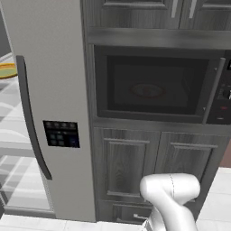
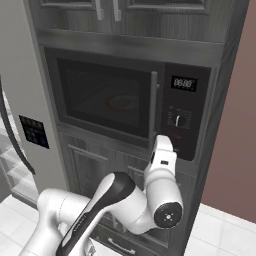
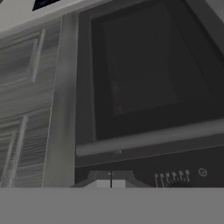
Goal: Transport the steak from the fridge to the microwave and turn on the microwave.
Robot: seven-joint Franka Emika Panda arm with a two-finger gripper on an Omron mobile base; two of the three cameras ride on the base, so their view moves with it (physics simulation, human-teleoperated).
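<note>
A: Noting position first: pincer (image 2: 163, 144) is raised right at the microwave (image 1: 153, 83), tips pressed together, nothing between them. It sits by the lower part of the control panel (image 2: 180, 117), just right of the handle (image 2: 154, 107).

B: Why there?

A: My reading: the door is shut, so what remains is the start control. Tips together make a blunt poker for a button. From the hand camera the door glass and handle bar run across the frame, with small panel markings just ahead of the tips.

B: And the steak?

A: A reddish blur on the turntable (image 1: 147, 90) behind the dark glass. Probably the steak, but the glass is too dim to be sure.

B: Fridge?

A: Fridge (image 1: 49, 67) stands open on the left, shelves showing, a yellow plate (image 1: 7, 71) on one.

B: Any writing?

A: Microwave display (image 2: 183, 83) shows digits, too blurred to read. Fridge button panel (image 1: 62, 134) has icons only, illegible. No brand visible.
</note>
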